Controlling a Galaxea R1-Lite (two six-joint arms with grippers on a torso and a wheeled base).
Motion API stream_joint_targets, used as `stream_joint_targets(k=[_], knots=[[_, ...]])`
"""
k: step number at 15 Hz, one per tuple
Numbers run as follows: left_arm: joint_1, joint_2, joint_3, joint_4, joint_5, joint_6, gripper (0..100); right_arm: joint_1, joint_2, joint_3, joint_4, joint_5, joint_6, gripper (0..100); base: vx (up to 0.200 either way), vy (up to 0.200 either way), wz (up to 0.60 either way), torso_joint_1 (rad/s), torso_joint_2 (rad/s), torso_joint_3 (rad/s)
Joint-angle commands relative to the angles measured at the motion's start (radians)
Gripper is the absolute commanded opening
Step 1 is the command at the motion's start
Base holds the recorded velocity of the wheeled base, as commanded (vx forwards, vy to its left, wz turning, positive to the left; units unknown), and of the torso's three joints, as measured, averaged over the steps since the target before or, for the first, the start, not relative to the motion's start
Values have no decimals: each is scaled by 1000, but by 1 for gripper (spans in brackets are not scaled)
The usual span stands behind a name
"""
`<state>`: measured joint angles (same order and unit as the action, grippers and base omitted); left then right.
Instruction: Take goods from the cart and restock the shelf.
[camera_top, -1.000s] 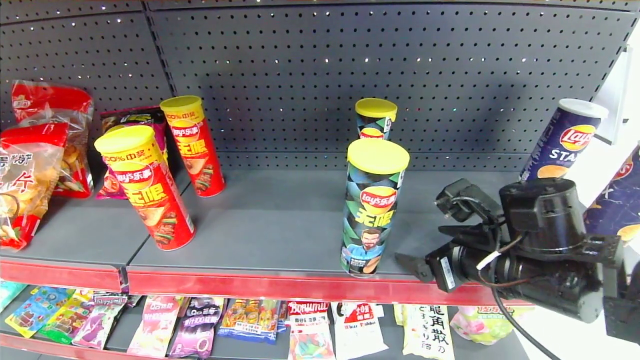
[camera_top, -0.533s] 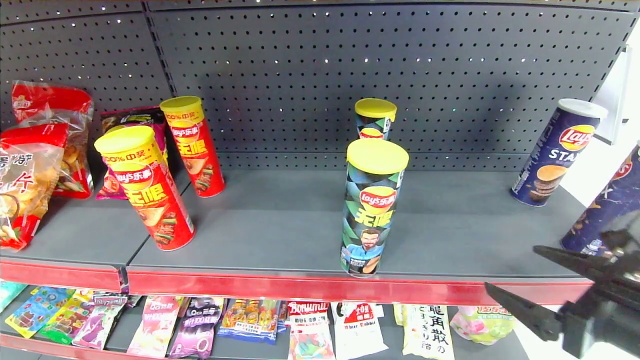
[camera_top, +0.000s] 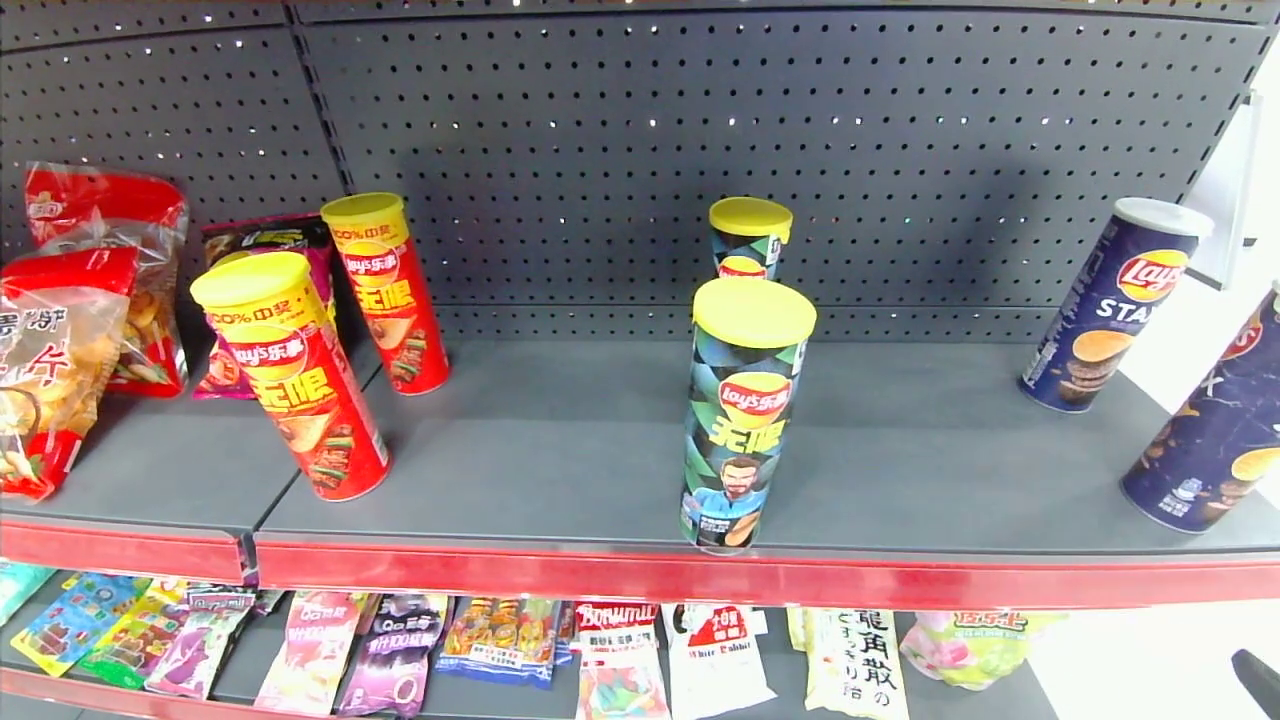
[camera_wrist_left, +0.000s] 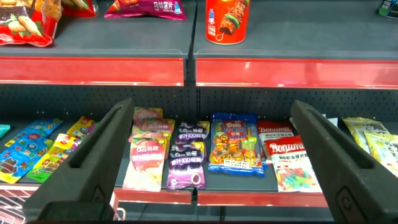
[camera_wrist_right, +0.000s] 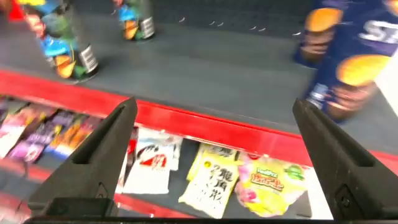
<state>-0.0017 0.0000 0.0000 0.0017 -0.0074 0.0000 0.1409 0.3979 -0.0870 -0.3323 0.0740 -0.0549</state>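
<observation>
The shelf carries 6 standing cans in 3 pairs, each with a front and a rear can. At the far left stand snack bags. Just to their right is the left front can, with the left rear can behind it and slightly to the right. A packet leans on the back panel behind them. The middle front can stands at the shelf's edge, with the middle rear can directly behind it. At the far right, the right rear can stands behind the right front can. Below, packets line the lower shelf side by side.
</observation>
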Motion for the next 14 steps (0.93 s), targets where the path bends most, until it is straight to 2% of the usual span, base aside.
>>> stream_joint_targets(k=[1,2,3,4,5,7,8,11,14], knots=[[0,0,0,0,0,0,100,-98,-152,47,29,-2,17,100,0,0,0,0,0,0],[0,0,0,0,0,0,100,-124,-197,87,52,-36,33,100,0,0,0,0,0,0],[0,0,0,0,0,0,100,-116,-240,87,61,-68,41,100,0,0,0,0,0,0],[0,0,0,0,0,0,100,-72,-286,87,85,-59,35,100,0,0,0,0,0,0],[0,0,0,0,0,0,100,-78,-309,87,154,-74,59,100,0,0,0,0,0,0],[0,0,0,0,0,0,100,-152,-375,87,234,-89,124,100,0,0,0,0,0,0],[0,0,0,0,0,0,100,-144,-392,87,263,-89,145,100,0,0,0,0,0,0],[0,0,0,0,0,0,100,-139,-395,87,263,-28,162,100,0,0,0,0,0,0],[0,0,0,0,0,0,100,-139,-395,84,273,29,78,100,0,0,0,0,0,0]])
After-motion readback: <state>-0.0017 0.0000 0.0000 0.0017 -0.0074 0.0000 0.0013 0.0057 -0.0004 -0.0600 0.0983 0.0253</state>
